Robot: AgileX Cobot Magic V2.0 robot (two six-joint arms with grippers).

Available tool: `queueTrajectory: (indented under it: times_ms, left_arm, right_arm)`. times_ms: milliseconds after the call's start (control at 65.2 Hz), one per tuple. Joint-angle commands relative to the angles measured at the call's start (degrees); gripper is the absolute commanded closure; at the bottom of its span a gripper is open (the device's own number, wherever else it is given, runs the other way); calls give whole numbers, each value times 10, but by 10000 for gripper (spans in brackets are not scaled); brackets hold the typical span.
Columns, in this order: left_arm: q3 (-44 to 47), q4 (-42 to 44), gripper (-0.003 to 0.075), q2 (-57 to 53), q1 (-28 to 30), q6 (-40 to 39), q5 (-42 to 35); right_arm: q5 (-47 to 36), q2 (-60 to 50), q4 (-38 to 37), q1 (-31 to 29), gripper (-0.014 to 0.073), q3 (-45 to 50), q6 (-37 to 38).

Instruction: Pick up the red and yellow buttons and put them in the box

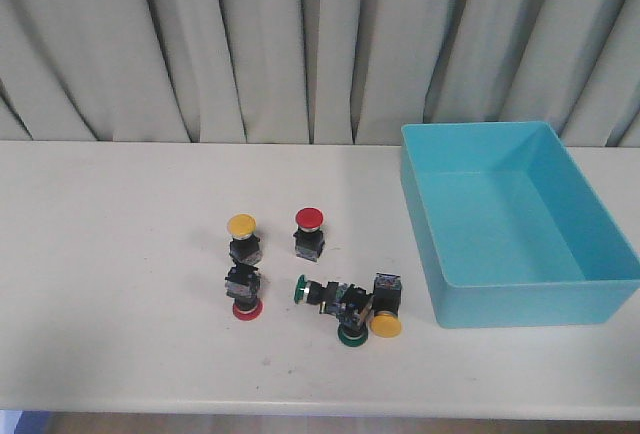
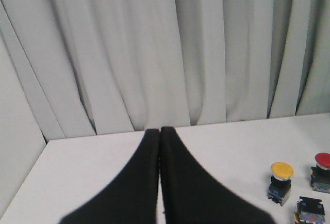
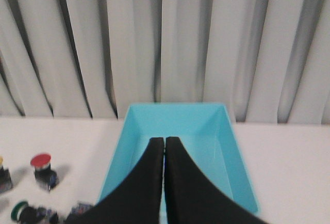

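Observation:
Several push-button switches sit mid-table in the front view. A yellow button (image 1: 242, 236) and a red button (image 1: 309, 229) stand upright. A second red button (image 1: 245, 294) is tipped cap-down. A second yellow button (image 1: 385, 312) lies beside two green-capped switches (image 1: 325, 293). The turquoise box (image 1: 470, 304) stands to the right, with nothing visible inside. Neither gripper shows in the front view. My left gripper (image 2: 159, 130) is shut and empty, with the yellow button (image 2: 281, 181) and red button (image 2: 322, 170) to one side. My right gripper (image 3: 164, 140) is shut and empty in front of the box (image 3: 121, 157).
A grey pleated curtain (image 1: 300, 44) hangs behind the white table (image 1: 110, 284). The table's front edge runs along the bottom of the front view. In the right wrist view a red button (image 3: 42, 170) and a green-capped switch (image 3: 23, 211) show beside the box.

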Motion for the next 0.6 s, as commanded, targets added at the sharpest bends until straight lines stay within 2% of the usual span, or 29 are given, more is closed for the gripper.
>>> queueTrajectory:
  times_ms: [0,199,491,583]
  left_arm:
    - [-34,-3,727,52,-3,0,-12]
    - [-2,-3,727,111,-3,-5,34]
    - [31,-3,722,147,-3,-6,28]
    - [31,-3,669,149,-3,-6,24]
  right_arm:
    - [20,57,-3,-3,596,-42,0]
    - [117,137,1,-3,596,-42,0]
    - [104,199,-6,-3,585,-42,0]
    - [104,212,-6,-3,536,-42,0]
